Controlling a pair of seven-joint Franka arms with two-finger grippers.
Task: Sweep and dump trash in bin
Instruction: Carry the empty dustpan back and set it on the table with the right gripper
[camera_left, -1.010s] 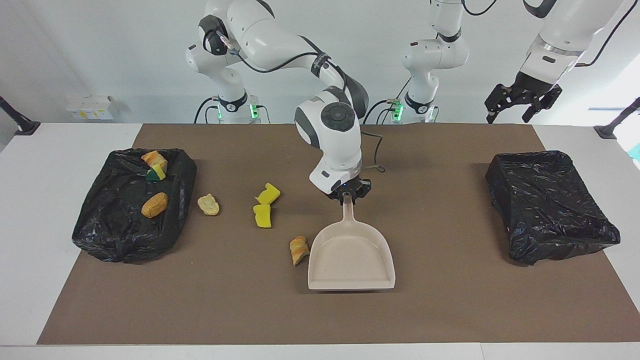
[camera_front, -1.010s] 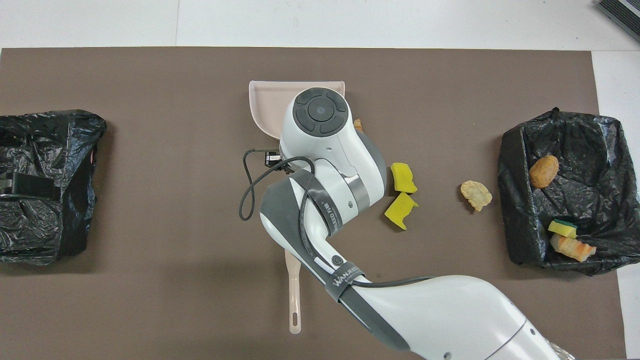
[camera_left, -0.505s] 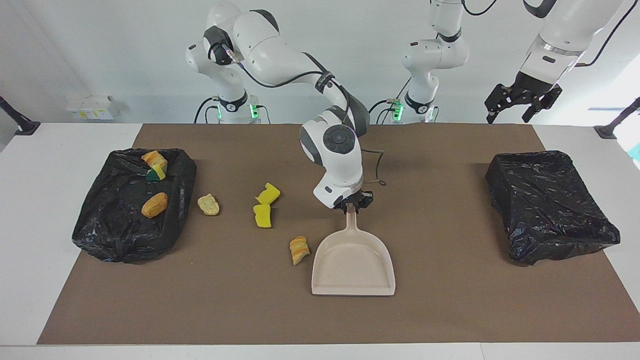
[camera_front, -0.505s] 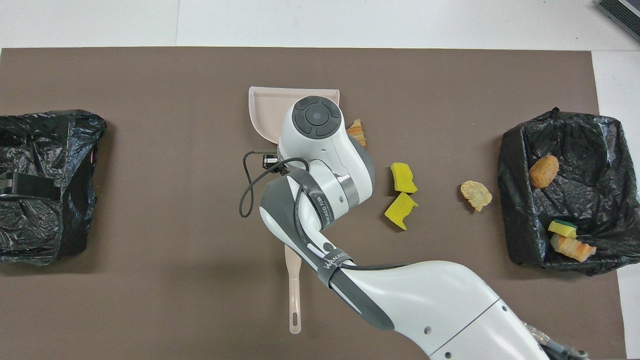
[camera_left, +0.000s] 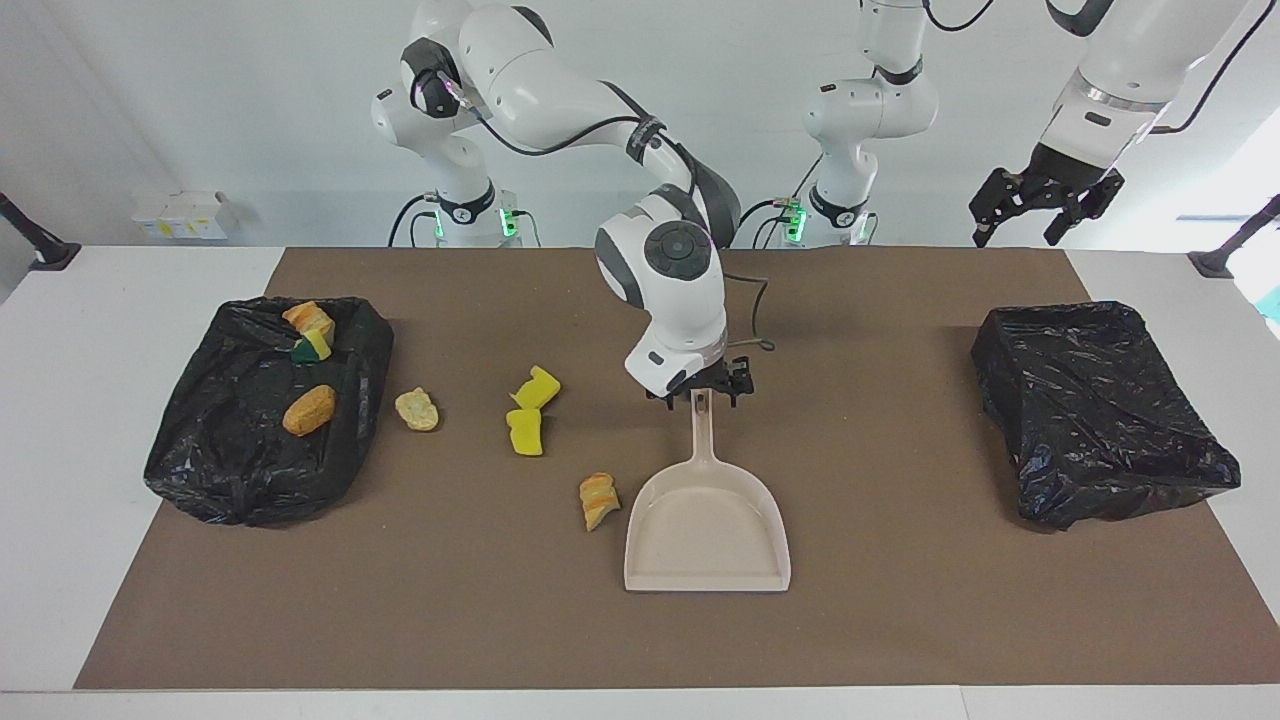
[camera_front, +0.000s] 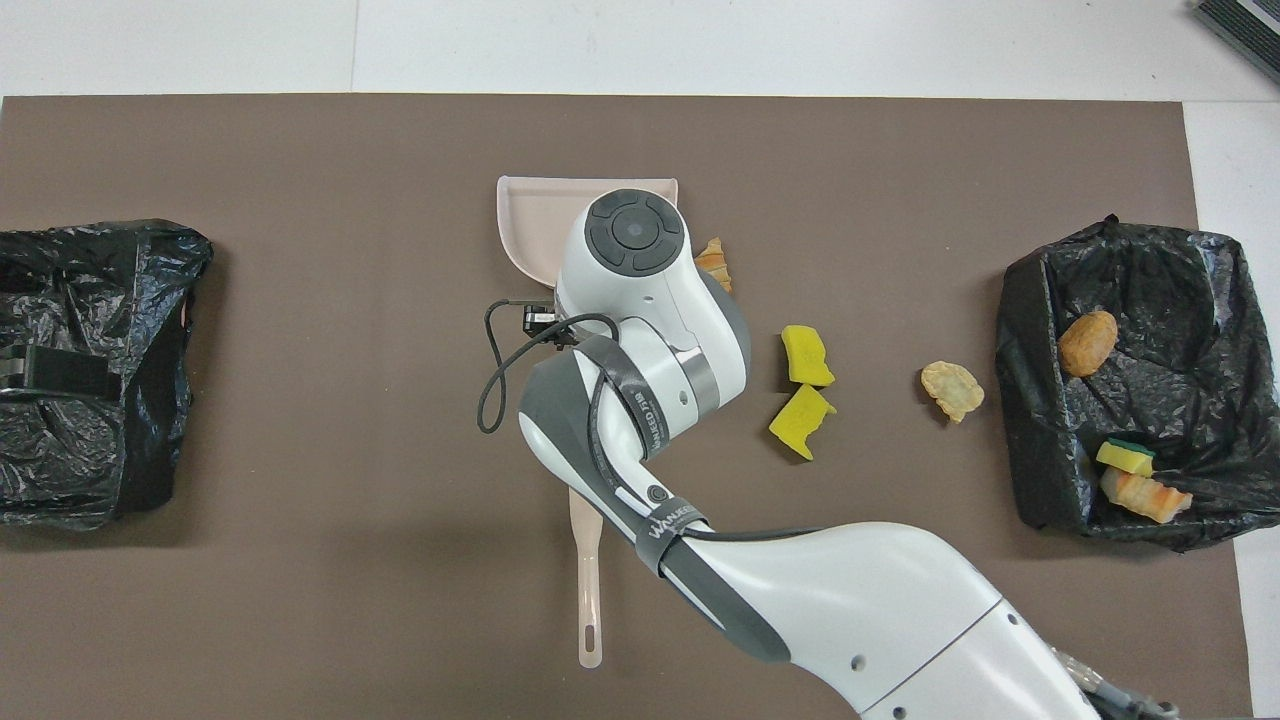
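Your brown mat (camera_left: 900, 620) carries two black-lined bins: one (camera_left: 1100, 410) at the left arm's end, one (camera_left: 230, 470) at the right arm's end with three scraps (camera_left: 309, 409) in it. The dustpan (camera_left: 706, 525) lies flat mid-mat, a bread lump (camera_left: 598, 500) just beside it. Two yellow chunks (camera_left: 525, 432) and another lump (camera_left: 417, 409) lie toward the filled bin. Your right gripper (camera_left: 699, 392) stands spread over the handle's base; your left gripper (camera_left: 1040, 215) waits raised, fingers apart.

The right arm bends low over the table – its right gripper (camera_left: 700, 392) has fingers spread apart. The left gripper (camera_left: 1040, 212) waits up high, open.
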